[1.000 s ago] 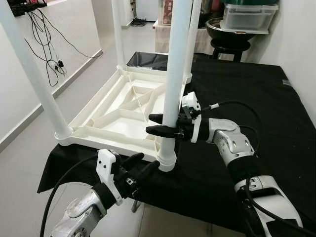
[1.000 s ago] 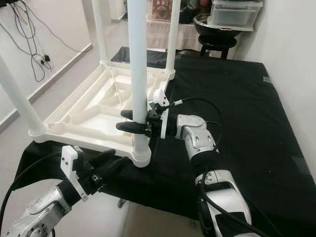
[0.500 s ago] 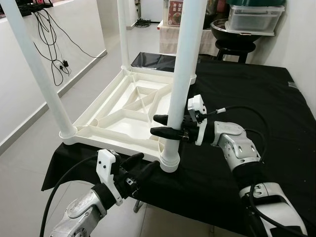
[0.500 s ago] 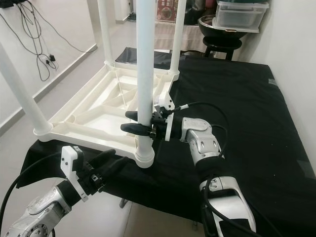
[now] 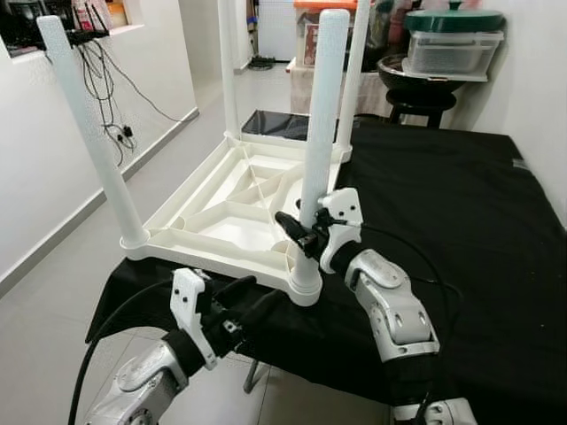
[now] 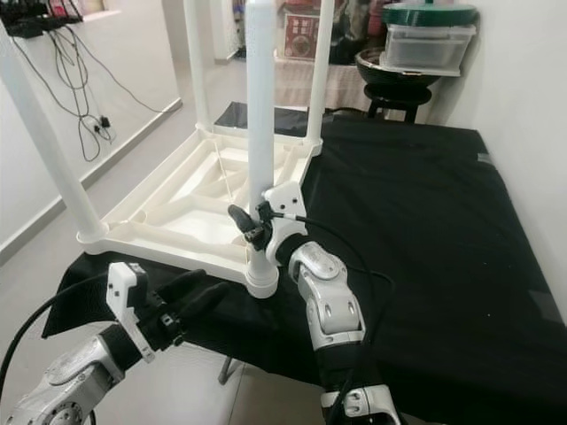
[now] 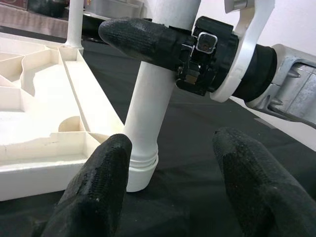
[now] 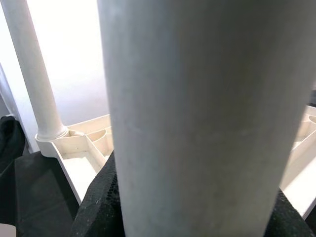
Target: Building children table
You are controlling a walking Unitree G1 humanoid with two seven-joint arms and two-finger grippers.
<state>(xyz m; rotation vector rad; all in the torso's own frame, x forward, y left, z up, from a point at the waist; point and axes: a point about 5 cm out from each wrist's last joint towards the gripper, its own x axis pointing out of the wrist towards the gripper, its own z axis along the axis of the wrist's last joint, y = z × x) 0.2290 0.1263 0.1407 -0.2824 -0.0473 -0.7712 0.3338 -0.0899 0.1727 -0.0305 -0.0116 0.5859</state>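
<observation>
A white children's table (image 5: 213, 262) lies upside down on the black-covered surface, with its legs standing up. My right gripper (image 5: 299, 232) is shut on the near right leg (image 5: 321, 106), low down, a little above its socket at the table's front corner. The right wrist view looks straight at this leg (image 8: 197, 123) from very close. My left gripper (image 5: 252, 297) is open just in front of that corner and above its level, touching nothing. From the left wrist, its fingertips (image 7: 101, 173) frame the leg's base (image 7: 143, 163) and the right gripper (image 7: 148, 37) above it.
The black cloth (image 5: 461, 204) covers the surface to my right, up to a white wall. A clear lidded box (image 5: 454, 49) and a dark stool (image 5: 416, 88) stand behind. Cables (image 5: 111, 84) hang on the left wall above grey floor. Three other legs (image 5: 93, 133) stand upright.
The camera has shifted and now takes in the leg tops. My right forearm has swung round to the near side while its gripper stays shut on the leg. The left gripper has held still.
</observation>
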